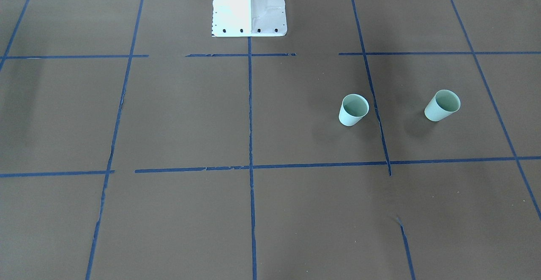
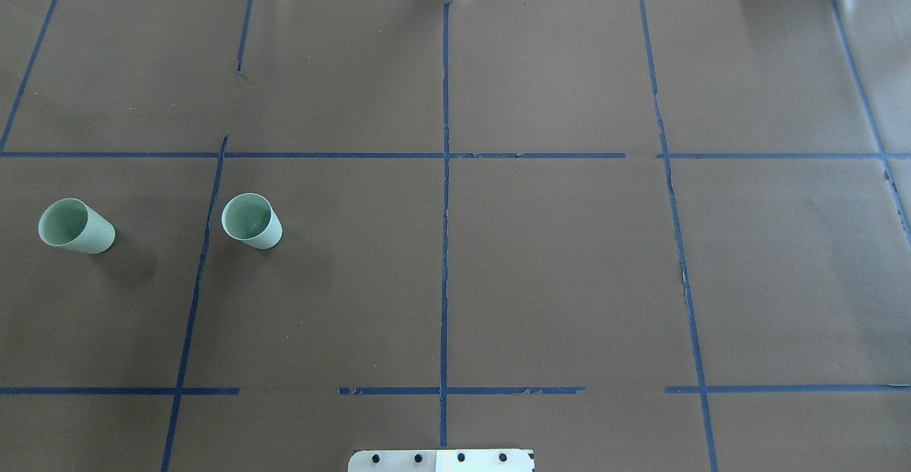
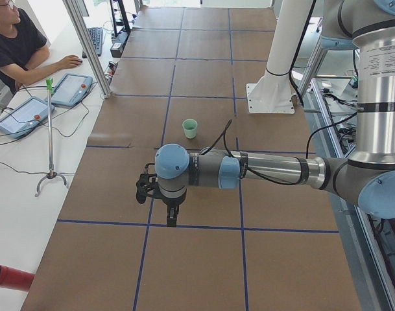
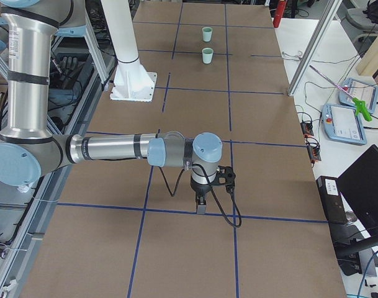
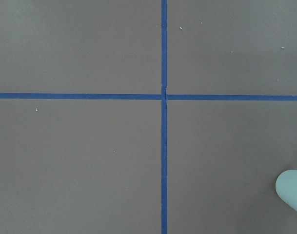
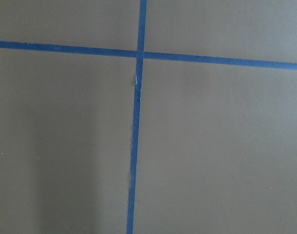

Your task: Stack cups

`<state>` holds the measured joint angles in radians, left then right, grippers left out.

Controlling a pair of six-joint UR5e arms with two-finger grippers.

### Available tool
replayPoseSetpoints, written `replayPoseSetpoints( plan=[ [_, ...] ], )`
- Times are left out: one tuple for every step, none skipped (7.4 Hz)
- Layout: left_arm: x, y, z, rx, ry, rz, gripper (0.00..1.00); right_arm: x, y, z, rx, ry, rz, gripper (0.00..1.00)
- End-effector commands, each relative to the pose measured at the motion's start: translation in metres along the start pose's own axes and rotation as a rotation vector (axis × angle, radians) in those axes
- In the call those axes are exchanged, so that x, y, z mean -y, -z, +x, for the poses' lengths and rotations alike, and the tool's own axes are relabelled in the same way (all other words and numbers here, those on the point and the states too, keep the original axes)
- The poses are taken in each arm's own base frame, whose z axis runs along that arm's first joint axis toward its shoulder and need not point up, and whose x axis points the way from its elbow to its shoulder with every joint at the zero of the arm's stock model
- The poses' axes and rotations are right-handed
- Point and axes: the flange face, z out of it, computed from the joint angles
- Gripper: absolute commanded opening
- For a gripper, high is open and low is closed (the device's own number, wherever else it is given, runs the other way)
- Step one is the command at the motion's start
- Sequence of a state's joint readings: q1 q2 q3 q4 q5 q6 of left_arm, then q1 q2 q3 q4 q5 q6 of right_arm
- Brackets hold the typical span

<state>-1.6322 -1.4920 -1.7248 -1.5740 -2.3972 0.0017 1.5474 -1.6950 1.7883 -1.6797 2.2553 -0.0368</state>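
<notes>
Brown table: outer cup, inner cup upright, apart, on robot's left.

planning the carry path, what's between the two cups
Just a blue tape line on bare paper between the outer cup and inner cup, per the overhead view.

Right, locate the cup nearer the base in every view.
Front-facing: cup right of centre, left one of the pair.
Overhead: cup left of centre, right one of the pair.
Exterior left: cup mid-table, the only one showing.
Exterior right: cup at the far end, nearer of two.
Left wrist: the edge at lower right is likely the other cup.
Right wrist: not in it.
Landmark: white base, in all four exterior views.
</notes>
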Motion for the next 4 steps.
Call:
replayPoseSetpoints(
  plan=[
    [0.011,-0.031,0.023,-0.011,-0.124,0.042,1.00,0.000,0.000,0.000,0.001,-0.001,-0.001,1.00],
    [0.017,-0.063,0.063,-0.031,-0.045,0.017,1.00,0.000,0.000,0.000,0.001,-0.001,-0.001,1.00],
    [0.019,-0.075,0.095,-0.059,0.037,0.031,1.00,0.000,0.000,0.000,0.001,-0.001,-0.001,1.00],
    [0.014,-0.099,0.129,-0.087,0.116,0.008,1.00,0.000,0.000,0.000,0.001,-0.001,-0.001,1.00]
  ],
)
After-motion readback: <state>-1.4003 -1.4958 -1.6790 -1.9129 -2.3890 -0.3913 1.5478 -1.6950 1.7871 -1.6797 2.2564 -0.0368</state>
